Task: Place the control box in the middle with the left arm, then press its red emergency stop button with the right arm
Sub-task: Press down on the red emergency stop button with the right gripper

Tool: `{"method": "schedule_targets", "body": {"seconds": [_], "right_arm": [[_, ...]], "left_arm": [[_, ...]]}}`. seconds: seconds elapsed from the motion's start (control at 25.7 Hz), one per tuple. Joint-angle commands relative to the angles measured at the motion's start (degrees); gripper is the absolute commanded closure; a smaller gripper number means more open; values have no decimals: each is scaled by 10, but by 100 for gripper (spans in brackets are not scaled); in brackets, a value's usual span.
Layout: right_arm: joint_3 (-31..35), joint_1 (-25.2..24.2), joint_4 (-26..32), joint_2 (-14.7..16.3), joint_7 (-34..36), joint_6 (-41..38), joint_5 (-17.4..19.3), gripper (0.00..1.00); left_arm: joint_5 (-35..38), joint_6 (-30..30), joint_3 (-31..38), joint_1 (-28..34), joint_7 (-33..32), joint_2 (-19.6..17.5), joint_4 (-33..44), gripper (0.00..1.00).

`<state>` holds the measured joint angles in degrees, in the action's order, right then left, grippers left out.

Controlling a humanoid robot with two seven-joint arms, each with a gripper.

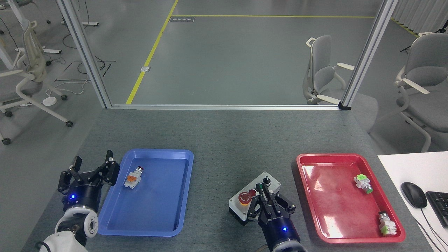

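The control box (241, 207), light grey on a black base, lies at an angle on the grey felt tabletop (224, 147) between the two trays. Its red emergency stop button (244, 198) shows at the box's near-left end, with the small red button (252, 192) and the black knob (266, 181) further along the row. My right gripper (263, 192) hangs over the middle of the box, fingers drawn together, and covers the green button. It is just right of the emergency stop button. My left gripper (91, 167) is open, beside the blue tray's left rim, and holds nothing.
The blue tray (154, 224) holds a loose white-and-orange pushbutton (132, 177). The red tray (336, 231) holds two green-tipped pushbuttons (363, 183) (386, 224). A white desk with a mouse (413, 194) adjoins the right. Aluminium frame posts (364, 59) stand at the far edge.
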<state>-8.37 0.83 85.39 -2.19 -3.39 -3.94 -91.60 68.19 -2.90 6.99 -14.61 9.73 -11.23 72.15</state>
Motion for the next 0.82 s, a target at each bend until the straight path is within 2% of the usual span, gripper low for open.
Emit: {"method": "schedule_targets", "body": {"seconds": [0.0,0.16,0.27,0.78], "right_arm": [[-10,1,-9,-4,-8,0,-8,100],[-15,24,-34,-10,-9,0,-10,100],[-23,36,-53,-14,-11,5,-25,100],[-23,42,-113,-16,-12,2,-34,100]], "left_arm": [[-7,18,0,-4,-2,18,-3,1],[-1,19,-1,3,-1,16,9,1],[2,19,-2,2,-2,11,16,1],[4,18,-3,5,-6,11,17,1]]}}
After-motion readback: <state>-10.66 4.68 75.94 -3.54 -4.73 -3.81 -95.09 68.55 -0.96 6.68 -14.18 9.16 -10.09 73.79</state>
